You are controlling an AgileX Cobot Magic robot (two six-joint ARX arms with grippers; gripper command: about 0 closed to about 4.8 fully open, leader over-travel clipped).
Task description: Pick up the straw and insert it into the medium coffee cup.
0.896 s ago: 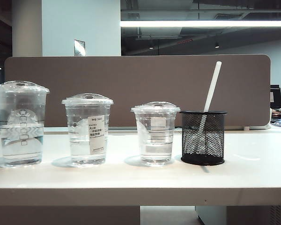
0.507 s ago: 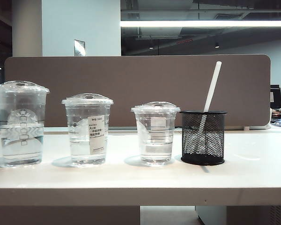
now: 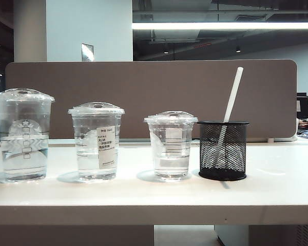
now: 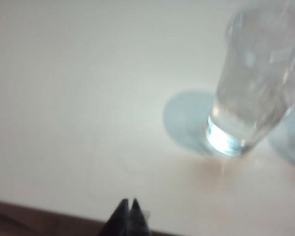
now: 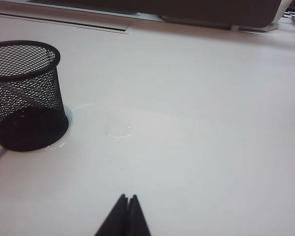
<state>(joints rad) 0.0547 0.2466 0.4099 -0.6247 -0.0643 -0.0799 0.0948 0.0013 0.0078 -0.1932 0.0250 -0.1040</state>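
— Nothing has shifted on the white tabletop (image 3: pixel 143 195) since the earlier exterior pictures: cups, holder and straw stand just where they did. Neither of my arms shows in that view.

— And what stands there now?

— From the exterior view, a row of three clear lidded plastic cups. On the left, the tallest clear cup with faint print (image 3: pixel 23 135); next, the medium coffee cup of clear plastic with a white printed label sticker (image 3: pixel 96 141); then the shortest clear cup (image 3: pixel 170 145). Just beside that one, to its right, a round black wire-mesh holder (image 3: pixel 223 150). The long thin white straw (image 3: pixel 232 94) stands in the holder, leaning to the right, its top well above every lid. A brown partition panel (image 3: pixel 149 97) runs behind the table.

— Your left wrist view?

— My left gripper (image 4: pixel 128 207) hangs over the bare table near its edge, the two dark fingertips pressed together, nothing between them. One blurred clear cup (image 4: pixel 253 83) stands apart from it; which of the three, I cannot tell.

— And the right wrist view?

— My right gripper (image 5: pixel 127 202) is likewise closed tight on nothing, above open tabletop. The mesh holder (image 5: pixel 25 93) sits well apart from it. The straw's upper part is out of that picture.
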